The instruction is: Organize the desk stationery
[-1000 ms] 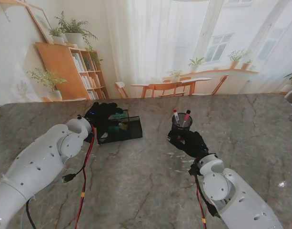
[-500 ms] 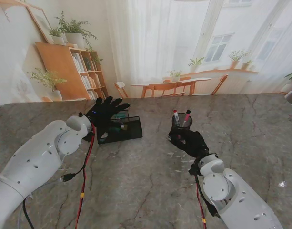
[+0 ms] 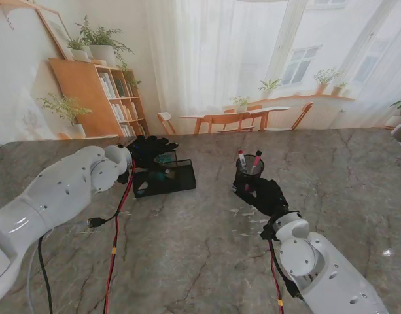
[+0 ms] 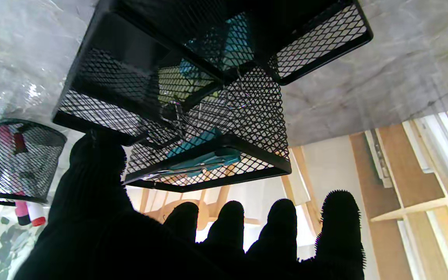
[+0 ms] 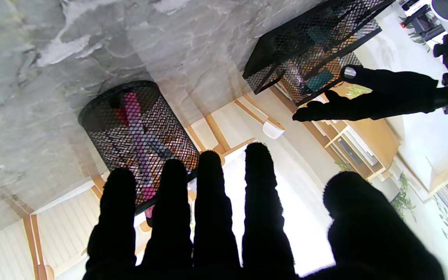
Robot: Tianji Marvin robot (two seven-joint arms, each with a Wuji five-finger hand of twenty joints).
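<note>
My stand camera looks down on the grey marble table [image 3: 200,255] from above. Both wrist cameras look along their fingers, sharing the black mesh tray [image 4: 193,116] and black mesh pen cup [image 5: 138,132] close up.

Bright room backdrop behind a grey marbled counter [image 3: 207,261].
I see sheer white curtains [image 3: 207,59] over tall windows [image 3: 305,62] with daylight coming through, a wooden bookshelf [image 3: 99,98] on my left with potted plants [image 3: 99,39] on top, and wooden chairs [image 3: 220,121] at a table [image 3: 272,111] farther back.
</note>
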